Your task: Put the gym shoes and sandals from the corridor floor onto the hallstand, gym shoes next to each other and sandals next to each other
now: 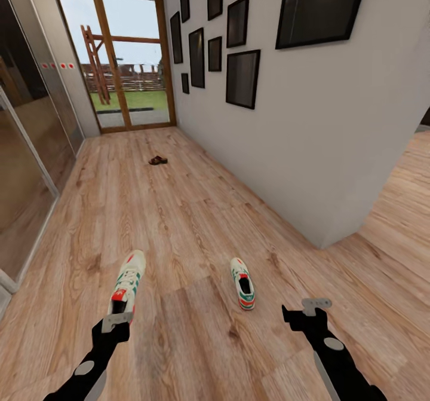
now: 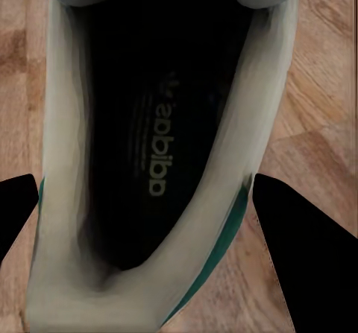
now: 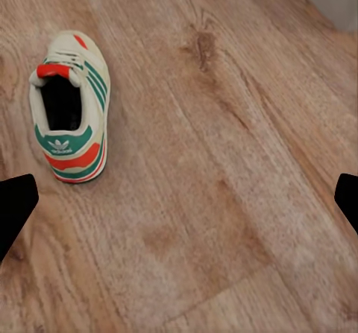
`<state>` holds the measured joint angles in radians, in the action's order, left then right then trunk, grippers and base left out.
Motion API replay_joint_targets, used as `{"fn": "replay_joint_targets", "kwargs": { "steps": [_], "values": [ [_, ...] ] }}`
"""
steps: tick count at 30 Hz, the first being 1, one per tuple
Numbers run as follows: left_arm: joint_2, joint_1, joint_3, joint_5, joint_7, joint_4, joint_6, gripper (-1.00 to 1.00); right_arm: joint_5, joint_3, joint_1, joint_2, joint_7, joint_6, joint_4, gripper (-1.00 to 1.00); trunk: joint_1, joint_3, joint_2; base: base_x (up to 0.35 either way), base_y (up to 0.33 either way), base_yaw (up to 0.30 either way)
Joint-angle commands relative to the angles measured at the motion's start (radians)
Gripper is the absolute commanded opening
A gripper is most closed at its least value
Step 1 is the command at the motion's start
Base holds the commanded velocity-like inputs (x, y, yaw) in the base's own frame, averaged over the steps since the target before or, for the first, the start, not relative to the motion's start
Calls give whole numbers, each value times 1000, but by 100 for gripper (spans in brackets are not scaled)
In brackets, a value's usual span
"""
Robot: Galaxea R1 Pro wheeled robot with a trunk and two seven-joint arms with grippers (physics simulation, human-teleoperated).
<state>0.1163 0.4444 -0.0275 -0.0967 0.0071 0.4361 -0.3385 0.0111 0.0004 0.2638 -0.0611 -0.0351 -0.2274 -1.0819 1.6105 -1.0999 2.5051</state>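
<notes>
Straddling gym shoe [image 2: 149,162], left fingers [image 2: 306,251].

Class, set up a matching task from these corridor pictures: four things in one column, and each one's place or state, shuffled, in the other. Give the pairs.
Things
1. left gripper
2. right gripper
3. right shoe
4. sandal

Places or states
A. far down the corridor, near the glass door
B. open over bare floor
C. alone on the planks, apart from both grippers
D. closed on the heel of the left shoe

Pairs: 1-D, 2-B, 3-C, 4-A
</notes>
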Motion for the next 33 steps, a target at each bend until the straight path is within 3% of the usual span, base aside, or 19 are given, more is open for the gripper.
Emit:
{"fn": "replay_joint_targets", "kwargs": {
  "steps": [1,18,33],
  "values": [
    [0,0,2,-9,1,7,-3,-100,1,1,0,0,-3,8,7,100,0,1,0,6,0,0],
    [2,0,-2,-12,3,47,3,-100,1,2,1,2,-3,39,40,100,0,10,0,267,125,2],
    [2,0,-1,-12,2,47,3,-100,0,3,1,4,-5,40,40,100,0,10,0,333,20,241]
  ]
}}
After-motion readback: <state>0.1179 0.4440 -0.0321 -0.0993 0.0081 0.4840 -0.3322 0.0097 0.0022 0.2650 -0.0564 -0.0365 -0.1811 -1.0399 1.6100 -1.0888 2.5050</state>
